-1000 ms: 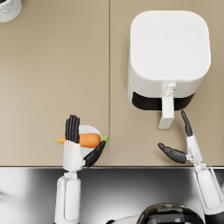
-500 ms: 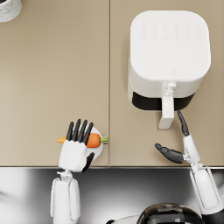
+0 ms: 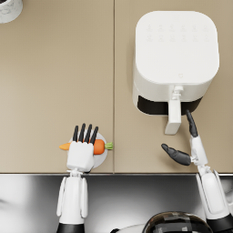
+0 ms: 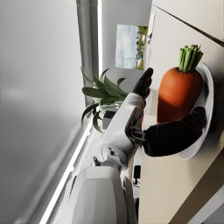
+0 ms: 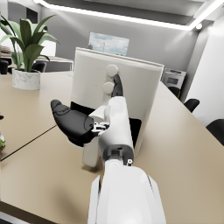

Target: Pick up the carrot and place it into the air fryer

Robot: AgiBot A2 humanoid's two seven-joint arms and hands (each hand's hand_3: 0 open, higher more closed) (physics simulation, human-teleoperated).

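The carrot (image 3: 99, 146) lies crosswise directly under the left hand (image 3: 82, 152) — fingers spread over it, not yet gripping; the right hand (image 3: 184, 150), open, waits by the fryer (image 3: 175, 59).

Beige table (image 3: 54, 82), potted plant (image 5: 27, 48), framed wall picture (image 5: 108, 43), ceiling light strip (image 5: 131, 19), office chairs (image 5: 217, 130).

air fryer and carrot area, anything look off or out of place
Nothing stands out. The carrot lies whole on its small white plate under the left hand, and the air fryer stands upright on the counter.
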